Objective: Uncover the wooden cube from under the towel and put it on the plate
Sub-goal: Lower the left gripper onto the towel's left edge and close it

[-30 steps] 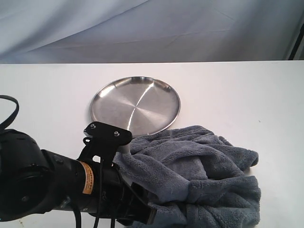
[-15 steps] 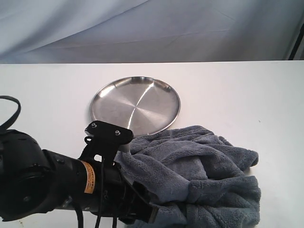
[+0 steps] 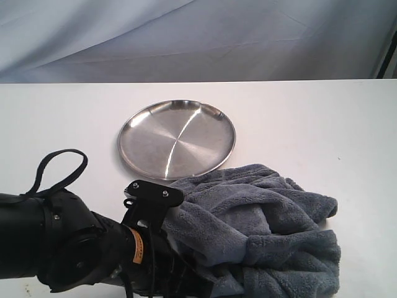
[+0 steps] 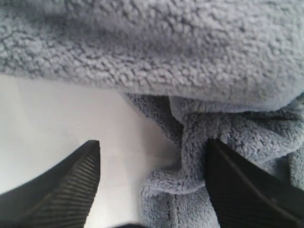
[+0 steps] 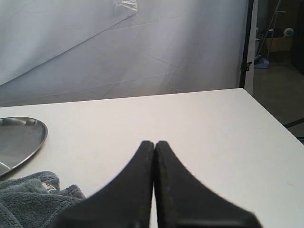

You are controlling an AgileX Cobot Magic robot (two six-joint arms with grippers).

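Towel (image 3: 260,230) lies bunched, fluffy plush, beside shiny round plate (image 3: 177,138).

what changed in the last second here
The left arm dropped lower and slid a little right, in toward the towel; its cable now loops up above it. Its fingers stand open at the towel's edge, and nothing has been gripped or let go. The towel and the plate lie as they did.

Left end effector (image 4: 153,152) in exterior view at the towel's edge
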